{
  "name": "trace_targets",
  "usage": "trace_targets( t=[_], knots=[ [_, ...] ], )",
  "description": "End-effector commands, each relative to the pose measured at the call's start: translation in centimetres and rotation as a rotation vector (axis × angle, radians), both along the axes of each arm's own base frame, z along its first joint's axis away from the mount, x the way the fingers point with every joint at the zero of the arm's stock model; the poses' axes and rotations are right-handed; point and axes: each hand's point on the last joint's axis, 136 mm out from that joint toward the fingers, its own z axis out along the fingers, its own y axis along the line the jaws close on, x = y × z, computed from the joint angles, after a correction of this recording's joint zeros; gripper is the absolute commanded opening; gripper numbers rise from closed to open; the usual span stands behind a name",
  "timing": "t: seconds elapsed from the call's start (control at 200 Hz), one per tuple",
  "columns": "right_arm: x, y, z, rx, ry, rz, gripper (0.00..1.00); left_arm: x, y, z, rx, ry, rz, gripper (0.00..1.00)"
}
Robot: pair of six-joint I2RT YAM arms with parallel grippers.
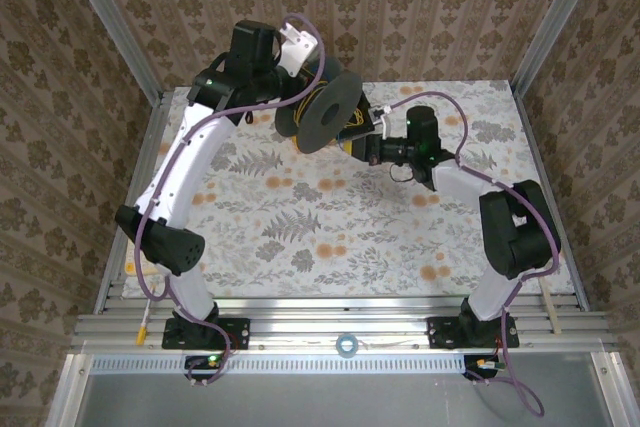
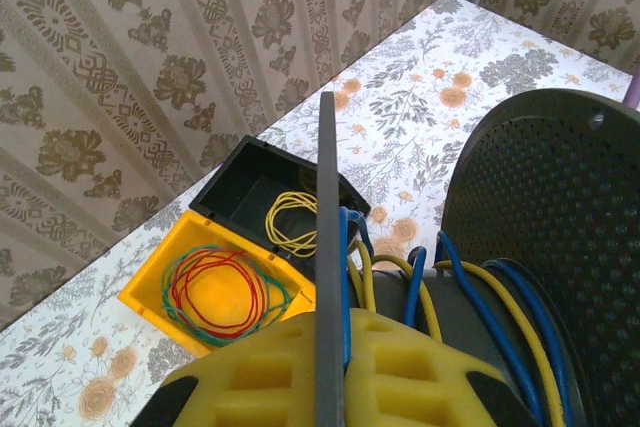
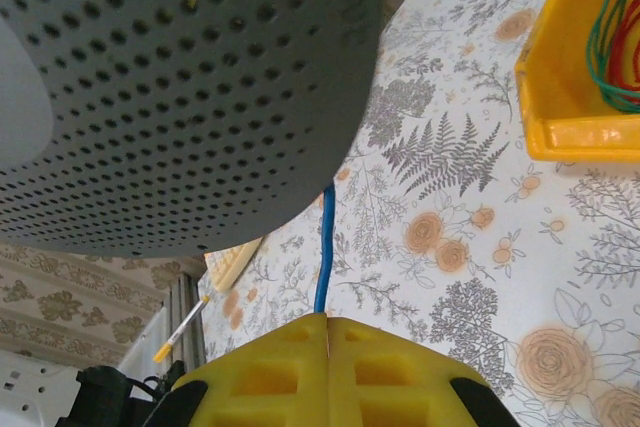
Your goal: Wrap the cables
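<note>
- Right wrist view: the blue cable (image 3: 323, 247) drops from under the spool (image 3: 180, 77) straight into the right hand (image 3: 327, 332). The hand's yellow pads are pressed together on it, so this hand is clenched on the blue cable.
- Left wrist view: more turns of the blue cable lie wound round the spool's hub alongside the yellow cable (image 2: 366, 282), between the two flanges.
- The left hand (image 2: 328, 347) is clamped on the thin edge of one flange, with a yellow pad on each side of it. The other flange, dark and perforated, stands to the right.
- Top external view: the spool is held on edge over the far middle of the surface (image 1: 330, 237). The left arm reaches it from the left, and the right hand is just beside it on the right.
- Near the far wall a yellow bin (image 2: 150, 287) sits on the surface and holds red and green loops (image 2: 262, 297).
- A black bin (image 2: 225, 182) touches the yellow bin and holds a yellow loop (image 2: 285, 245).
- The surface is covered in a floral print, and patterned wallpaper lines the walls around it.
</note>
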Motion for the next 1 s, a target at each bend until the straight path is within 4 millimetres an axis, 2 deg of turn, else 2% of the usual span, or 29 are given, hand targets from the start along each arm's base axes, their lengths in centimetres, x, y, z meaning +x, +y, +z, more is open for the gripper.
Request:
trace_targets(
  t=[0.0, 0.165, 0.535, 0.995],
  knots=[
    [-1.4, 1.7, 0.0, -0.016, 0.003, 0.032, 0.00, 1.1, 1.0, 7.4, -0.156, -0.199, 0.084, 0.00],
    [-2.7, 3.5, 0.5, -0.044, -0.014, 0.066, 0.00, 2.3, 1.7, 7.1, -0.142, -0.201, 0.152, 0.00],
    [-6.3, 7.2, 2.3, -0.106, -0.064, 0.156, 0.00, 4.7, 2.7, 5.1, -0.082, -0.155, 0.275, 0.00],
    [-7.6, 9.1, 5.3, -0.056, -0.111, 0.224, 0.00, 5.9, 3.4, 3.6, -0.025, -0.125, 0.348, 0.00]
  ],
)
